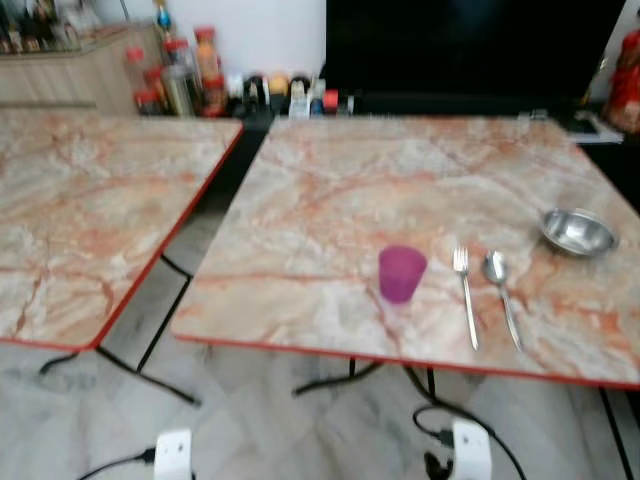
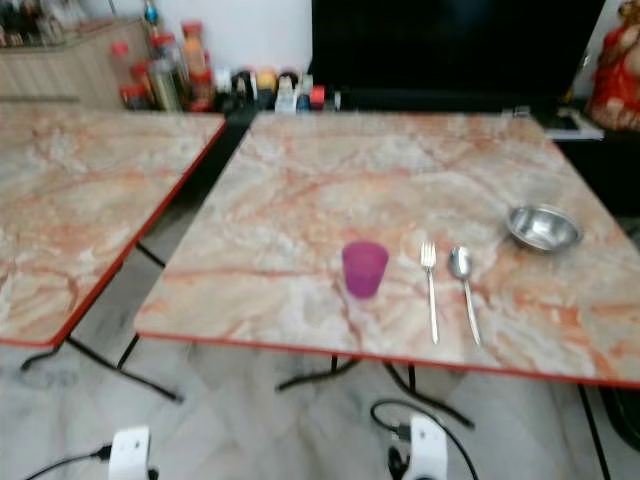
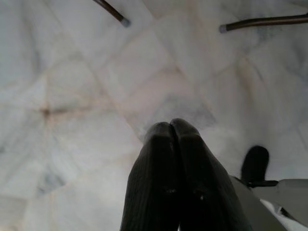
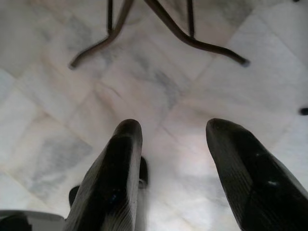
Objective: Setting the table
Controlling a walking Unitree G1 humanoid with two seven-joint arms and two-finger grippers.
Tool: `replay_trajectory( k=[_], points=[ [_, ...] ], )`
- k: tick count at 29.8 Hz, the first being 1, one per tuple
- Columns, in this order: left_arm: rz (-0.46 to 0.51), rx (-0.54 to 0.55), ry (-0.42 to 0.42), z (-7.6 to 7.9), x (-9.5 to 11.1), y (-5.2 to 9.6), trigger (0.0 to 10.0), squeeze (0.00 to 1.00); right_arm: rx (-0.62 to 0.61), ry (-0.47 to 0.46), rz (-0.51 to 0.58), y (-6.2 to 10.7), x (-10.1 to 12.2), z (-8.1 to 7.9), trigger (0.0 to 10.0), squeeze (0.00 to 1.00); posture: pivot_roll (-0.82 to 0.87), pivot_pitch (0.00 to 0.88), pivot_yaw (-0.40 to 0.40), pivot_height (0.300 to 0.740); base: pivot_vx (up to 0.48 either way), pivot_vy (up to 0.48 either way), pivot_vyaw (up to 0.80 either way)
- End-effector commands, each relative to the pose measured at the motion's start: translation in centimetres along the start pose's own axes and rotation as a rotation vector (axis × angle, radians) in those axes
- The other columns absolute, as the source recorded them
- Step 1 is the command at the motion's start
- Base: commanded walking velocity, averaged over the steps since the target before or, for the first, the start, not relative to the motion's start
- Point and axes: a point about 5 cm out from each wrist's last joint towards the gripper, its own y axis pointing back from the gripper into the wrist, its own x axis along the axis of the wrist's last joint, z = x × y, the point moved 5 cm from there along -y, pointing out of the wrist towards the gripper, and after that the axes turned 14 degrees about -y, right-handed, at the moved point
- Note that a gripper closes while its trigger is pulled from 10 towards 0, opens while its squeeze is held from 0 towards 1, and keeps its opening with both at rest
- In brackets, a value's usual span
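Observation:
A purple cup (image 1: 402,273) stands near the front edge of the right marble table (image 1: 330,190). Just right of it lie a fork (image 1: 466,296) and a spoon (image 1: 501,294), side by side. A steel bowl (image 1: 577,232) sits further right, close to the table's right side. My left gripper (image 3: 171,129) hangs over the floor with its fingers pressed together, holding nothing. My right gripper (image 4: 173,127) also hangs over the floor, fingers apart and empty.
A second marble table (image 1: 90,210) stands to the left, with a narrow gap between the two. Bottles and jars (image 1: 185,75) crowd the back by a dark screen (image 1: 470,45). Table legs (image 4: 192,38) stand on the tiled floor below, and cables hang from my arms.

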Motion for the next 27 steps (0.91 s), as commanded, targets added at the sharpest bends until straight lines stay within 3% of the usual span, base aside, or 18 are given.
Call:
replay_trajectory(
  k=[1,7,23,27],
  points=[
    [-0.016,0.004,-0.012,-0.33,-0.65,0.11,10.0,0.00,0.009,-0.003,-0.008,-0.04,-0.26,-0.52,10.0,0.00,-0.01,0.019,-0.003,0.740,0.000,-0.431,0.00],
    [-0.014,0.004,-0.019,-0.29,-0.60,0.10,10.0,0.00,0.005,-0.002,-0.006,-0.02,-0.28,-0.40,10.0,0.00,-0.02,0.011,-0.005,0.740,0.000,-0.428,0.00],
    [-0.018,-0.006,0.000,-0.04,-0.63,0.10,10.0,0.00,-0.076,-0.100,0.001,0.02,-0.50,0.29,10.0,0.00,-0.03,0.025,-0.002,0.740,0.000,0.000,0.00],
    [-0.019,0.000,0.005,-0.21,-0.60,0.08,10.0,0.00,-0.061,-0.106,-0.012,-0.01,-0.64,0.07,10.0,0.00,-0.03,0.028,-0.001,0.740,0.000,0.000,-0.63]
  ],
)
